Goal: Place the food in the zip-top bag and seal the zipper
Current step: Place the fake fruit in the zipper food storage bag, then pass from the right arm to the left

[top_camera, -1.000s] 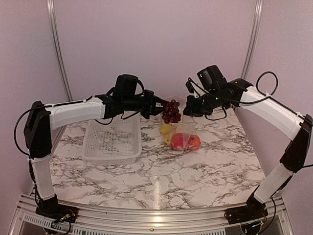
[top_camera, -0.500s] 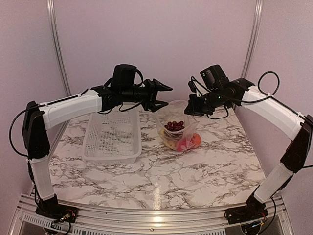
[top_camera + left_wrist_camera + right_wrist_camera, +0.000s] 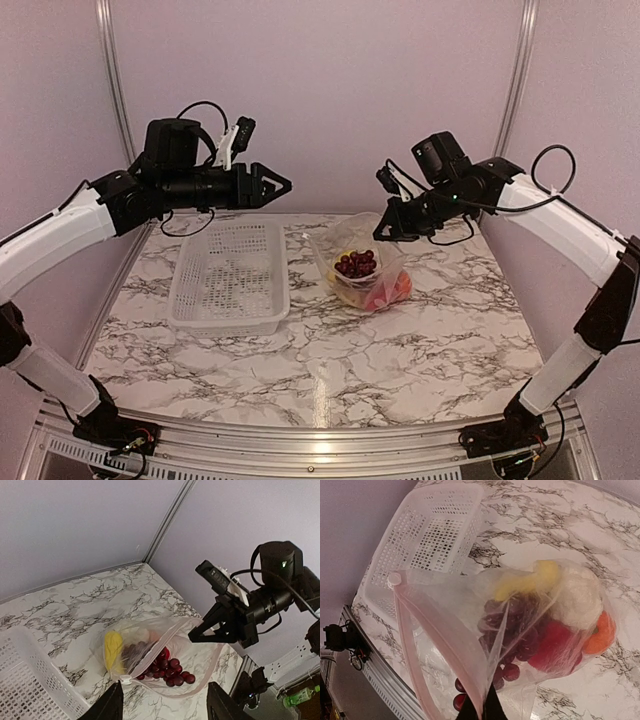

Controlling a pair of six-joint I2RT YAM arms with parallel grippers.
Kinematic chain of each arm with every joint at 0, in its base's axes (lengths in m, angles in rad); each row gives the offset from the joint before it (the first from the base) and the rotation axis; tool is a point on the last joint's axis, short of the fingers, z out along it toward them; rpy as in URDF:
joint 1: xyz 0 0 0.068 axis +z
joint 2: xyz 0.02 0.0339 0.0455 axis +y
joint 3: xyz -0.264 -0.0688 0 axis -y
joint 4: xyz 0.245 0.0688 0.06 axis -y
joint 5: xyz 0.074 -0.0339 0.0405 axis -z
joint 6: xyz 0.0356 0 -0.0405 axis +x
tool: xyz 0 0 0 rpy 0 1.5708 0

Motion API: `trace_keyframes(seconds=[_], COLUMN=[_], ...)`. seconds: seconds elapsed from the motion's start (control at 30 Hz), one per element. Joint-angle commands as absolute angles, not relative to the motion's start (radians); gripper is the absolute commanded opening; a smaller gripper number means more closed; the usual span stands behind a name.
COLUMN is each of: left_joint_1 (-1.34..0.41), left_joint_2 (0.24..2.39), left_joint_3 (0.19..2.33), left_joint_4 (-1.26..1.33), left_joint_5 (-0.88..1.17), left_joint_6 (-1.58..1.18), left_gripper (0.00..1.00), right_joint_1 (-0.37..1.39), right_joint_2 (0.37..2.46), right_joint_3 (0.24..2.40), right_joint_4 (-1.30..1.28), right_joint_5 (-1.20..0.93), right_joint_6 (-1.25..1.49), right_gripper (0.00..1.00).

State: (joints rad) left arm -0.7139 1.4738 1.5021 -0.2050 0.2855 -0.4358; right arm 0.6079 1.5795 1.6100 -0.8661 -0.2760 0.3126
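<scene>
The clear zip-top bag point(image 3: 352, 240) stands on the table with its mouth held up and open. My right gripper point(image 3: 383, 230) is shut on the bag's mouth edge point(image 3: 485, 690). Inside lies the food: purple grapes point(image 3: 515, 630), a yellow piece point(image 3: 530, 580), a whitish piece point(image 3: 577, 597), a red piece point(image 3: 552, 645) and an orange fruit point(image 3: 600, 632). The pinkish zipper point(image 3: 440, 635) ends at a white slider tab point(image 3: 125, 680). My left gripper point(image 3: 280, 185) hangs open and empty, high above the basket and left of the bag.
A white slotted basket point(image 3: 230, 275) sits on the marble table point(image 3: 330, 360) to the left of the bag. Purple walls and metal posts close in the back and sides.
The left gripper let the grape bunch drop into the bag, opened, and drew back to the left and upward. The right gripper kept its hold on the bag.
</scene>
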Motion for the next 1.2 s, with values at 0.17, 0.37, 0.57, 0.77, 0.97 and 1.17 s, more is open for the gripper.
trace_keyframes(seconds=[0.17,0.37,0.57,0.77,0.97,1.17], left_joint_1=[-0.759,-0.791,-0.797,-0.79,-0.77,-0.706], left_joint_2=[1.328,1.364,1.446,1.57,1.67,1.719], left_joint_3=[1.157,1.073,1.044,1.076,1.094,1.015], left_joint_4=[-0.136,0.004,0.156,0.204,0.312,0.647], left_joint_5=[0.392,0.435,0.397,0.452,0.505,0.588], left_joint_6=[0.046,0.106,0.118,0.207,0.155,-0.046], left_gripper=[0.62,0.64,0.64,0.63,0.56,0.52], right_joint_1=[0.625,0.621,0.616,0.592,0.568,0.56], right_joint_2=[1.497,1.547,1.582,1.626,1.655,1.69], right_joint_3=[1.701,1.698,1.755,1.809,1.837,1.887], right_joint_4=[-0.978,-1.005,-1.017,-1.032,-1.036,-1.074], right_joint_5=[-0.37,-0.33,-0.325,-0.315,-0.31,-0.305], right_joint_6=[0.171,0.138,0.128,0.123,0.122,0.128], right_gripper=[0.0,0.0,0.0,0.0,0.0,0.0])
